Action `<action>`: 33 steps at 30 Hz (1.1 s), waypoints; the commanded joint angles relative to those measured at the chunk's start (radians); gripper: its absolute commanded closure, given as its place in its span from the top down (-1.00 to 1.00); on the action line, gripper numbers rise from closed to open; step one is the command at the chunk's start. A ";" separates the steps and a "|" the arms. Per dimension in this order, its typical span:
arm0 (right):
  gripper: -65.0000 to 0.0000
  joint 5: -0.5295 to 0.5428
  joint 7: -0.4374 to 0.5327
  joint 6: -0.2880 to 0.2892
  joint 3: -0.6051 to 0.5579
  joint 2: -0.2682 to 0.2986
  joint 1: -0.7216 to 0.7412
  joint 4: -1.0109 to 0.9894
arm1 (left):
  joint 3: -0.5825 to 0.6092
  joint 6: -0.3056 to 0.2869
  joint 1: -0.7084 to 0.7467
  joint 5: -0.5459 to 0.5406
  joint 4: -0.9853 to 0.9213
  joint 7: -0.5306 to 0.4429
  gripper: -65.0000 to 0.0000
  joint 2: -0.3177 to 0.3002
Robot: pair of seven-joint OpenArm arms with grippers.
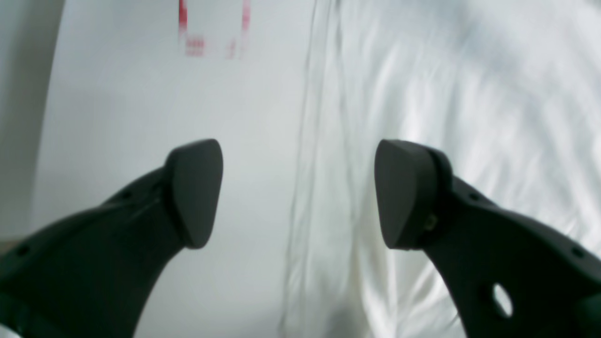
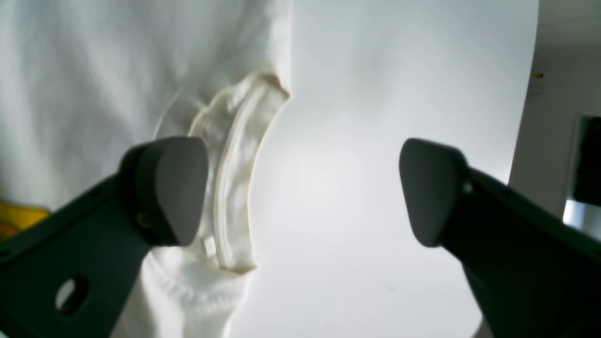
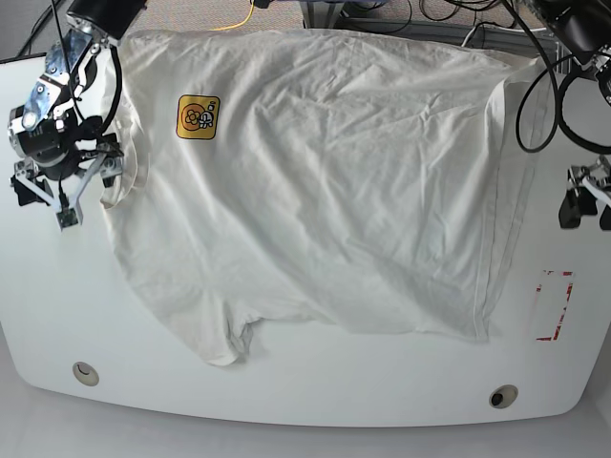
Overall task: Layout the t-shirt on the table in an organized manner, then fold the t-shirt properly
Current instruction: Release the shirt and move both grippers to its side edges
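Observation:
The white t-shirt (image 3: 325, 181) lies spread on the white table (image 3: 286, 391), with its yellow-orange logo patch (image 3: 198, 116) facing up and its collar (image 3: 122, 172) toward the left. My right gripper (image 3: 65, 196) hovers open at the collar. In the right wrist view the right gripper (image 2: 300, 192) is open and empty, with the collar (image 2: 235, 173) by its left finger and a bit of the patch (image 2: 19, 216) at the frame's left edge. My left gripper (image 3: 587, 208) is beside the hem on the right. In the left wrist view the left gripper (image 1: 300, 192) is open over the hem (image 1: 319, 141).
A red-outlined rectangle mark (image 3: 554, 305) is on the table near the right edge; it also shows in the left wrist view (image 1: 211, 33). Two round holes (image 3: 85, 372) (image 3: 502, 396) sit near the front edge. Cables (image 3: 535, 86) hang at the back right.

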 commanded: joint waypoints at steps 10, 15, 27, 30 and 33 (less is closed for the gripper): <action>0.91 -0.060 0.222 -0.002 0.001 0.036 0.381 -0.512 | 0.195 0.069 -0.380 0.206 -0.432 -0.132 0.49 -0.006; 0.91 -0.142 0.404 -0.002 -0.026 0.048 0.477 -0.753 | 0.272 0.069 -0.406 0.209 -0.540 -0.299 0.49 -0.006; 0.91 -0.209 0.734 -0.002 -0.037 0.102 0.619 -1.224 | 0.430 0.070 -0.443 0.211 -0.722 -0.488 0.49 -0.009; 0.91 -0.206 0.794 -0.002 -0.037 0.116 0.632 -1.313 | 0.430 0.073 -0.441 0.212 -0.725 -0.509 0.49 -0.009; 0.91 -0.204 0.835 -0.002 -0.037 0.116 0.632 -1.356 | 0.430 0.073 -0.441 0.212 -0.725 -0.515 0.49 -0.009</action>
